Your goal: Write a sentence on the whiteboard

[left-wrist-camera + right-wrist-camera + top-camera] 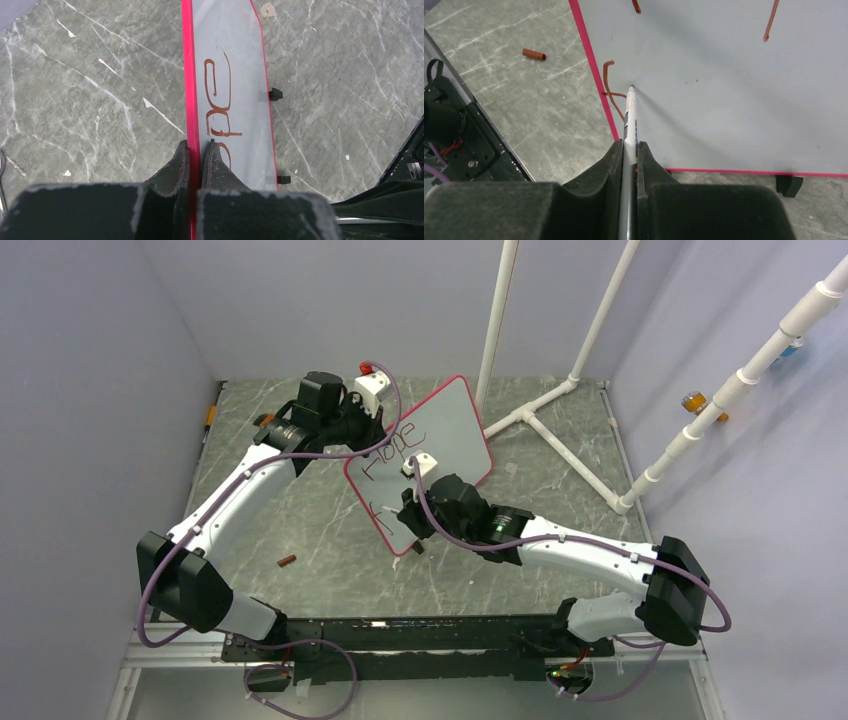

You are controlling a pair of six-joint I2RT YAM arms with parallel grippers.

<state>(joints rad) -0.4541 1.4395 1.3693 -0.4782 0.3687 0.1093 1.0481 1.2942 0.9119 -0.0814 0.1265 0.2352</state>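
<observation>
The whiteboard (445, 425), pale grey with a red-pink frame, stands propped up at the middle of the table. My left gripper (378, 432) is shut on its upper left frame edge; the fingers (214, 160) pinch the pink rim (188, 75). The sentence (396, 439) reads "Hope" in red-brown, with the letters (217, 97) showing in the left wrist view. My right gripper (629, 145) is shut on a white marker (629, 117) whose tip rests on the whiteboard (724, 100) beside a curved stroke (608, 82) starting a second line, near the lower left corner (382, 512).
A red-brown marker cap (286, 561) lies on the marble tabletop left of the board, and the cap (533, 54) also shows in the right wrist view. White PVC pipes (560, 410) stand and lie at the back right. Two black feet (275, 93) stick out from one board edge.
</observation>
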